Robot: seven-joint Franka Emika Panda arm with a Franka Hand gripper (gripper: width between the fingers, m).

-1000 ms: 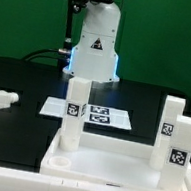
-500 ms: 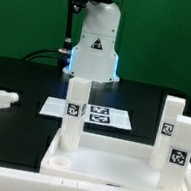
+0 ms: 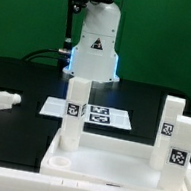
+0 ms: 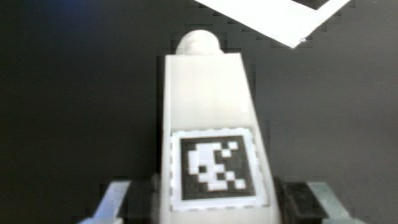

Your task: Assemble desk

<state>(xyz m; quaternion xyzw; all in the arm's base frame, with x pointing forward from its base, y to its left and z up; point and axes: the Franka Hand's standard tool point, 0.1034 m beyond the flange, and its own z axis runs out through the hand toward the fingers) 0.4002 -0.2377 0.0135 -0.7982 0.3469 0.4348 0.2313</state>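
Desk tabletop [image 3: 112,162] lay flat on the black bench [image 3: 21,101], nearest the camera in the exterior view. Everything below is placed relative to the tabletop. Three legs stood upright on it: one [image 3: 74,110] at its far corner on the exterior view's left, two [image 3: 168,125] [image 3: 181,151] along its edge on the exterior view's right. An empty round socket [image 3: 59,163] showed at the near corner on the exterior view's left. The marker board [image 3: 88,113] lay flat on the bench just behind the tabletop. The fourth leg [image 3: 1,100] lay on its side well off the tabletop, toward the exterior view's left. Wrist view: that leg [image 4: 210,130] ran lengthwise between the jaws, tag [image 4: 215,167] facing up, rounded tip pointing away. Jaws sat on either side of the leg, clamped on it. Gripper [image 4: 214,200] itself only partly visible.
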